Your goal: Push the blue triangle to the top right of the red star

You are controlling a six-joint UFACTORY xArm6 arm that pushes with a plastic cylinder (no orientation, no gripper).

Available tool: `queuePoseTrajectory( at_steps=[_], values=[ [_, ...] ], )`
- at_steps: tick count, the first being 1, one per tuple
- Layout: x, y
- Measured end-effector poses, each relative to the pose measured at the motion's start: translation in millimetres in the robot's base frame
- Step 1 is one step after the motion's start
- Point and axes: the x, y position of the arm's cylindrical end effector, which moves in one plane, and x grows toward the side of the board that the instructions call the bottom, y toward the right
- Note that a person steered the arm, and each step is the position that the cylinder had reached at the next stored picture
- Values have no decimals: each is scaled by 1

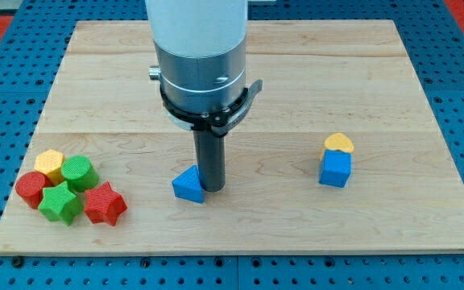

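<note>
The blue triangle (188,184) was seen near the board's near edge, well right of the red star (105,203). My tip (212,189) was pressed against its right side; no fingers were fitted.

My arm (199,48) cut off by view's top edge. My tip (210,190) partly hides blue triangle's (188,185) right side. Green star (60,203) overlaps red cylinder (31,188).
</note>
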Motion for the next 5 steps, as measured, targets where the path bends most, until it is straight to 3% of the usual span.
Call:
queuePoseTrajectory(
  at_steps=[2, 5],
  values=[
    [27, -1],
    [13, -71]
  ],
)
